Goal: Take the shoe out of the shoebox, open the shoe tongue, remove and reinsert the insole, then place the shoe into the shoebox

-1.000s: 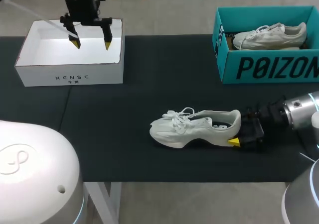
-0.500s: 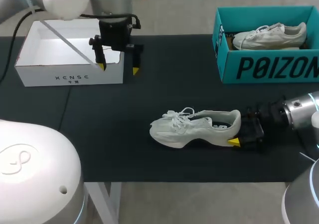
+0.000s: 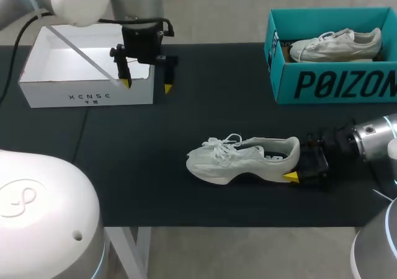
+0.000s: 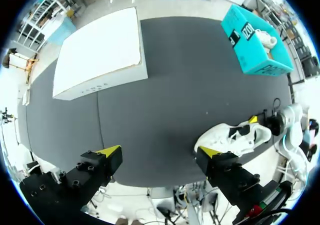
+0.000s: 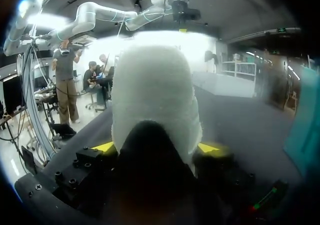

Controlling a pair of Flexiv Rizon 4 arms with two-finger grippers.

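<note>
Left gripper [image 3: 147,85] has swung off the white box [image 3: 87,97] and now hangs at its near right corner, fingers wide apart, unmoved over the last half second. On the mat [image 3: 205,105], the shoe [image 3: 239,160] lies on its sole mid-table, exactly where it was. Right gripper [image 3: 296,162] stays clamped on the heel, a yellow tip each side.

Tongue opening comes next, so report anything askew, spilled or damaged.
Nothing stands out. The white shoe stands upright on the black mat, its heel in the jaws of the right gripper; the left gripper hovers open by the white box.
</note>
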